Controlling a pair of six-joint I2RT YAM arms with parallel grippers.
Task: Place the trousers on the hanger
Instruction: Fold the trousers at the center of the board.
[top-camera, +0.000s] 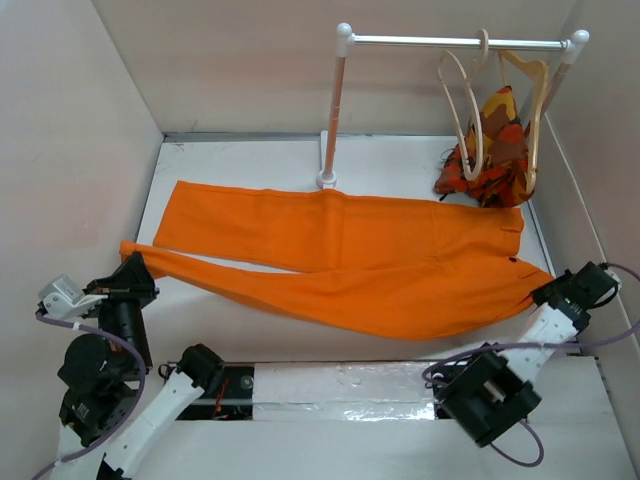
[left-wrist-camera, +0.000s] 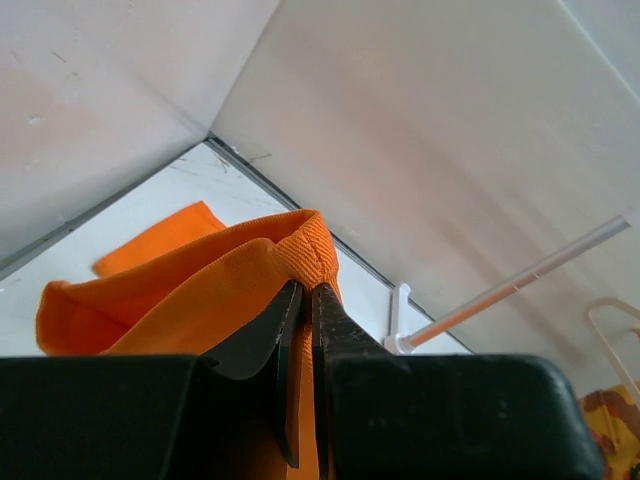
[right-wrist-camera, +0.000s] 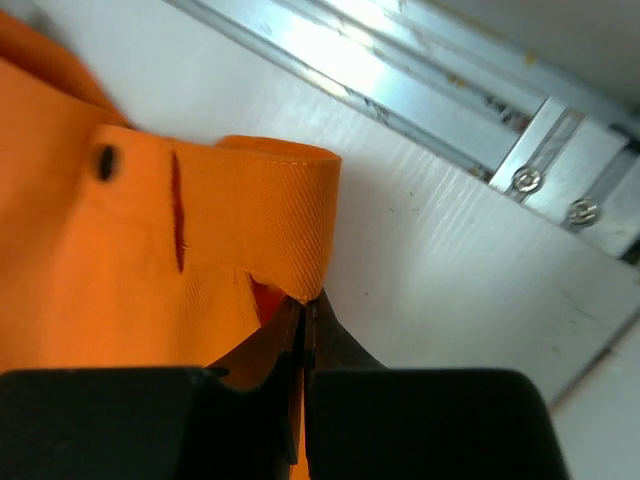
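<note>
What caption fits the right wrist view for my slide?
Right claw shut on the waistband edge of the orange trousers, white table beyond.

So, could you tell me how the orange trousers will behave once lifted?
The trousers will probably sag limply between the grips: the cloth folds softly where the left claw pinches a leg hem. Slipping seems unlikely, since the waistband in the right claw looks coarsely woven. The loose leg may drag on the table.

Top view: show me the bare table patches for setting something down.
Bare white table lies between the bright-orange cloth trousers and the back wall, on both sides of the white rail post. The back-right corner is crowded with the patterned orange-brown garment and hanging pale cream hanger.
</note>
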